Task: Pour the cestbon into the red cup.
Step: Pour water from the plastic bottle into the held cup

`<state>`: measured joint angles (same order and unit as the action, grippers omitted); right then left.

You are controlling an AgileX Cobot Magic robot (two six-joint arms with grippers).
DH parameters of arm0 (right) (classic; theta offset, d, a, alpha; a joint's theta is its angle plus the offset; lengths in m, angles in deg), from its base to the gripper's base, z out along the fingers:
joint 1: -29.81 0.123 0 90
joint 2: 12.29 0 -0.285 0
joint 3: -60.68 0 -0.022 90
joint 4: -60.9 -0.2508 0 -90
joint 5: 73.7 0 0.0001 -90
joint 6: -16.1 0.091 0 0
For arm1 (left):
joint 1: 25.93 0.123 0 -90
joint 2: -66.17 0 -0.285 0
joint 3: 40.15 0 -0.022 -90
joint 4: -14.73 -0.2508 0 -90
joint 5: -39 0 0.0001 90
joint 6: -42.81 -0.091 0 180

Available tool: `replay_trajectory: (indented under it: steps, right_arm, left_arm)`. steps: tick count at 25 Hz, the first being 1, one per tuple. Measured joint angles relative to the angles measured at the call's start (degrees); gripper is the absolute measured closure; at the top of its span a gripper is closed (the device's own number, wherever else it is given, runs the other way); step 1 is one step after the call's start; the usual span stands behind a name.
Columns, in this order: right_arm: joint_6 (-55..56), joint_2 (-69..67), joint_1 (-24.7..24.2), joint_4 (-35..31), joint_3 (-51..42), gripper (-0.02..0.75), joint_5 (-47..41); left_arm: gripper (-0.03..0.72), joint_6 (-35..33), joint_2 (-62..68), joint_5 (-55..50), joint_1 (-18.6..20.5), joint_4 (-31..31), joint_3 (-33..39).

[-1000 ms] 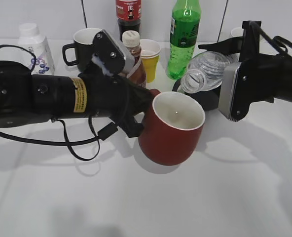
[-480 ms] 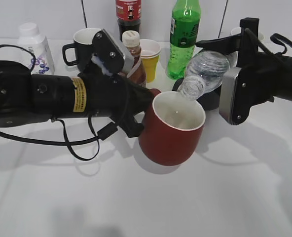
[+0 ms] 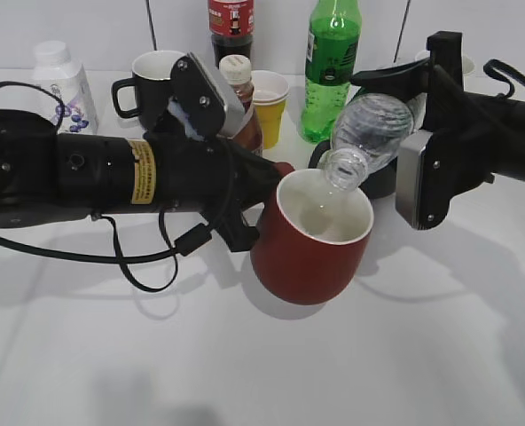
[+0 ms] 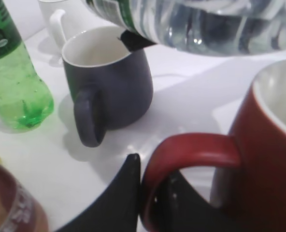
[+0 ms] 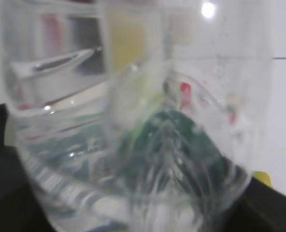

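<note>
Behind the cestbon, half-hidden grey mug

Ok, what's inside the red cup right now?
The red cup shows a white inside, with the tilted cestbon mouth just over its rim. The near wall hides the bottom, so any water level cannot be seen.

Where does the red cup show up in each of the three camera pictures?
Exterior view: the red cup sits in the middle, held up by the left pincer at its handle.
Left wrist view: red cup at lower right, its handle between the pincer's black fingers.
Right wrist view: not clearly visible; the clear water bottle fills the picture.
Shared landmark: that water bottle, tilted above the cup, also crosses the top of the left wrist view.
</note>
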<state>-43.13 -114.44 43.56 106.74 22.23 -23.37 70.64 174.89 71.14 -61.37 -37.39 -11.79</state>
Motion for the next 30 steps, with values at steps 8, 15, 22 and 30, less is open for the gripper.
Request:
replay_trajectory:
  steps: [8, 15, 22, 30]
  right_arm:
    - [-2.61, 0.00, 0.00, -0.05, 0.00, 0.269, 0.79]
    - [-5.13, 0.00, 0.00, -0.16, 0.00, 0.269, 1.03]
    - [-6.64, 0.00, 0.00, -0.89, 0.00, 0.269, 1.09]
    - [-9.00, 0.00, 0.00, -2.43, 0.00, 0.269, 1.09]
  left_arm:
    - [0.629, 0.01, 1.95, 0.97, 0.00, -0.75, 0.00]
    - [0.629, 0.01, 2.01, 2.08, 0.00, -0.87, 0.00]
    - [0.629, 0.01, 2.01, 2.08, 0.00, -1.36, 0.00]
    - [0.629, -0.01, 2.01, 2.08, 0.00, -2.64, 0.00]
